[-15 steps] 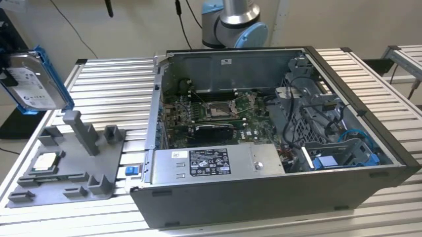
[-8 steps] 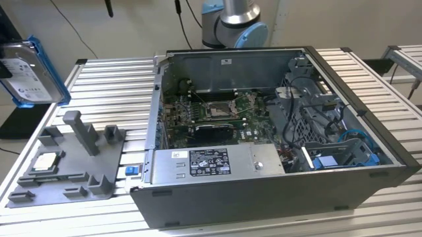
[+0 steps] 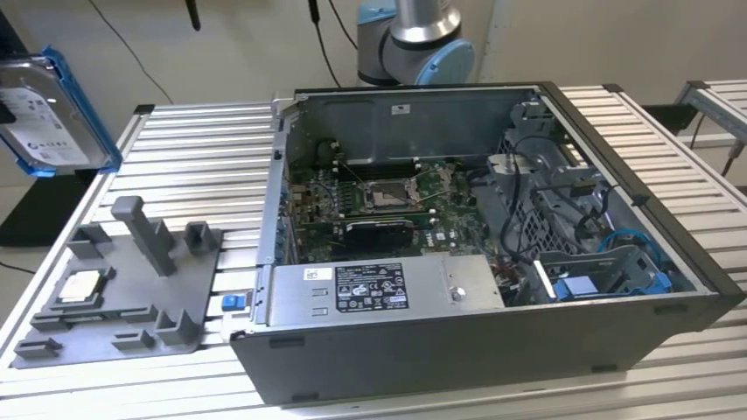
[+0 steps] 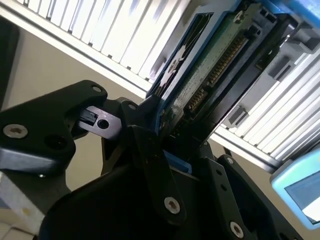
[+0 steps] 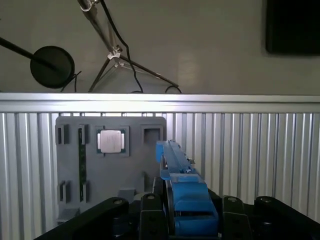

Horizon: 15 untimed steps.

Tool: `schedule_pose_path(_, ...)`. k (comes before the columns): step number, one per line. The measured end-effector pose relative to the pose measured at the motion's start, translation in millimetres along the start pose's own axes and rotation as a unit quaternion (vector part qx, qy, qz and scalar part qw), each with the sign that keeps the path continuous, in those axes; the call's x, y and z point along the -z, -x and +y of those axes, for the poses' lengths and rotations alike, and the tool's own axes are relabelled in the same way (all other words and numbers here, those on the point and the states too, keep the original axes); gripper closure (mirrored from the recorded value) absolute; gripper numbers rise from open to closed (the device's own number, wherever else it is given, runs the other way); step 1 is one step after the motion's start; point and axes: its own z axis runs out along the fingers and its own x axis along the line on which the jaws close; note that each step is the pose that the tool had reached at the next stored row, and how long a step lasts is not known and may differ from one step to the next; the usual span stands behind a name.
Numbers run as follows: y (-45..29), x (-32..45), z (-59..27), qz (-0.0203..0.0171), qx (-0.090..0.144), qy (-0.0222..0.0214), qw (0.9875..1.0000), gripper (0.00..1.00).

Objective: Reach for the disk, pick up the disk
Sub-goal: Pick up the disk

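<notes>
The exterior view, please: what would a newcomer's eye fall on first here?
The open computer case, its motherboard exposed, dominates the ribbed table. At the exterior view's left edge the disk in its blue frame is held aloft; in the first wrist view the end effector grips it edge-on.

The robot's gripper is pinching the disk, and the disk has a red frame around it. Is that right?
Not quite. The frame around the disk is bright blue, not red, as the first wrist view shows. The rest is right: the gripper is shut on the disk.
</notes>
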Motion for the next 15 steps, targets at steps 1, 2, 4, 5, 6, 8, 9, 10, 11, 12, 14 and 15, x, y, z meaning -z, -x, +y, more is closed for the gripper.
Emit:
schedule_pose_path(1,0.4,4.0,0.0,-0.0001,0.0,-0.0001,1.0,1.0)
schedule_pose_path(2,0.8,7.9,0.0,0.0,0.0,0.0,1.0,1.0)
schedule_pose_path(4,1.5,15.0,0.0,-0.0001,0.0,0.0,1.0,1.0)
schedule_pose_path(5,1.9,18.0,0.0,0.0,0.0,0.0,1.0,1.0)
schedule_pose_path(6,2.2,21.1,0.0,0.0,0.0,0.0,1.0,1.0)
schedule_pose_path(8,2.8,26.9,0.0,-0.0001,0.0,0.0,1.0,1.0)
schedule_pose_path(9,3.2,29.6,0.0,-0.0001,0.0,0.0,1.0,1.0)
schedule_pose_path(10,3.4,32.4,0.0,-0.0001,0.0,0.0,1.0,1.0)
schedule_pose_path(11,3.7,34.7,0.0,-0.0001,0.0,0.0,1.0,1.0)
schedule_pose_path(12,3.9,37.0,0.0,-0.0001,0.0,0.0,1.0,1.0)
schedule_pose_path(14,4.5,41.7,0.0,-0.0001,0.0,-0.0001,1.0,1.0)
schedule_pose_path(15,4.8,44.4,0.0,-0.0001,0.0,-0.0001,1.0,1.0)
